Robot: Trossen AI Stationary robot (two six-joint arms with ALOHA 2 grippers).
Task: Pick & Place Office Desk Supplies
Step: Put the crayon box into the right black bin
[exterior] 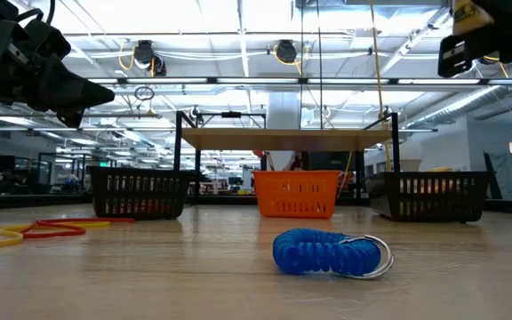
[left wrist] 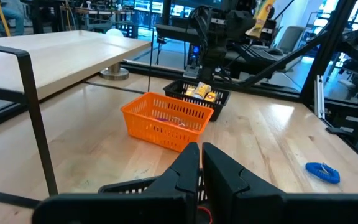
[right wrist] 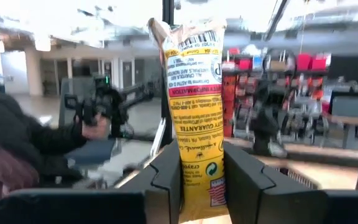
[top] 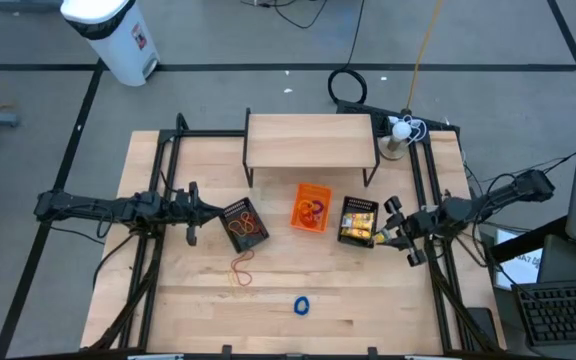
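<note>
Fingers of the right gripper (right wrist: 202,180) pinch a yellow-and-white packet (right wrist: 194,106), upright, held above the surface just at the three o'clock side of the right mesh bin (top: 358,222). To do this well, I'd carry it squarely over that bin before letting go. The left gripper (left wrist: 201,163) waits closed and empty by the left mesh bin (top: 243,224). Rubber bands (top: 241,268) and a blue coil (top: 301,305) lie toward six o'clock.

yellow packet (right wrist: 194,118) upright, pinched above right mesh bin (top: 359,221) holding more packets; blue coil ring (top: 302,306) and red/yellow bands (top: 241,268) lie left of bin.
</note>
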